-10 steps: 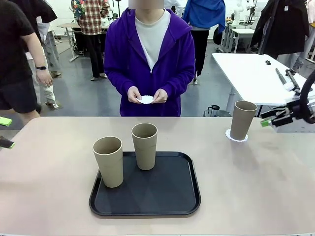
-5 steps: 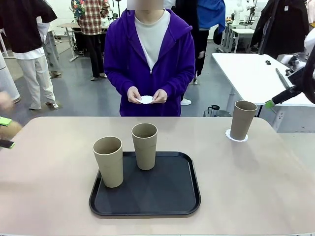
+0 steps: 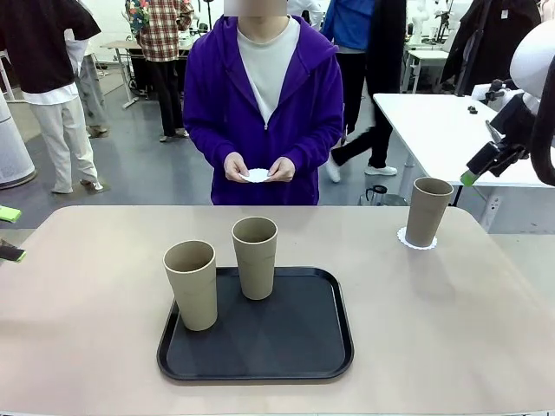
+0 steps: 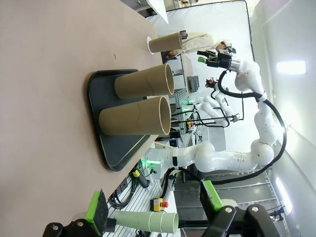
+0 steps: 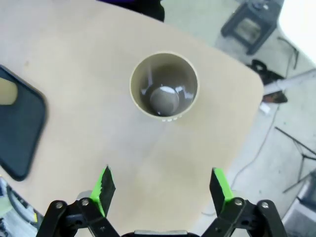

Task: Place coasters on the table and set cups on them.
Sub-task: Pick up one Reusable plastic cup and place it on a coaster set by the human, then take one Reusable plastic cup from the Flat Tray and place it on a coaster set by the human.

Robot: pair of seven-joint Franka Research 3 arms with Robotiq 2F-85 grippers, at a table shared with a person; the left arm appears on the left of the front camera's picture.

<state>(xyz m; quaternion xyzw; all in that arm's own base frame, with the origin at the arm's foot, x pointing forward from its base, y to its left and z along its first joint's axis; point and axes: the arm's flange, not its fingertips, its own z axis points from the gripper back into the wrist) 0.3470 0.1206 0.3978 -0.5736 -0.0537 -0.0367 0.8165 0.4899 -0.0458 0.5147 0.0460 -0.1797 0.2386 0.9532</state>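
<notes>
Beige bench (image 3: 451, 329) carries one cup (image 3: 429, 211) on its coaster (image 3: 405, 238), far right; two cups (image 3: 255, 257) wait on the tray (image 3: 342, 347). Left fingers (image 4: 97, 213) and right fingers (image 5: 105, 186) gape empty (a person (image 3: 264, 95) holds another coaster (image 3: 257, 176)): best grip mid-body, land centred.

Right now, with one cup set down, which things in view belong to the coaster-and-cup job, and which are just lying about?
Belong to the job:
cup on its coaster
two cups not yet placed
second coaster, held by the person
tan table

Just lying about:
black tray
white table behind
</notes>
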